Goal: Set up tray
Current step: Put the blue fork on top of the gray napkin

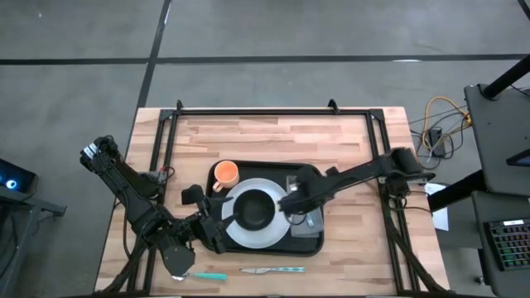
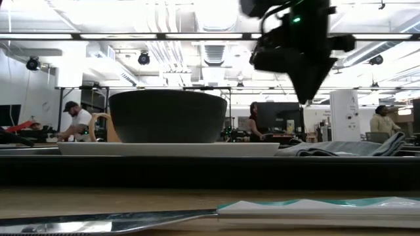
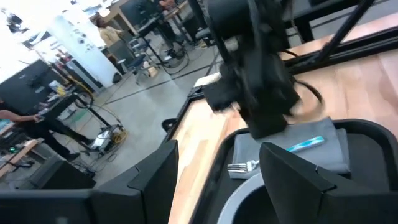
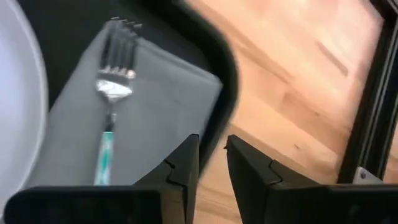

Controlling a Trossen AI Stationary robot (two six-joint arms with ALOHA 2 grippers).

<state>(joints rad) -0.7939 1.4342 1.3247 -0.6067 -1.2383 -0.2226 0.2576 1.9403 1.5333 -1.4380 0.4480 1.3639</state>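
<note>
Tray (image 1: 308,245) lies mid-surface (image 1: 348,141), bearing plate (image 1: 273,236), dark bowl (image 1: 254,210), cup (image 1: 225,173). Right gripper (image 1: 291,204), jaws nearly closed and empty, hides most of napkin (image 4: 143,106) and fork (image 4: 112,87). Left gripper (image 1: 217,228), jaws spread, at plate's edge.

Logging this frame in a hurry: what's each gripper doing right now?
Left gripper: open, empty, beside the plate.
Right gripper: fingers nearly closed, empty, above the napkin and fork.
</note>
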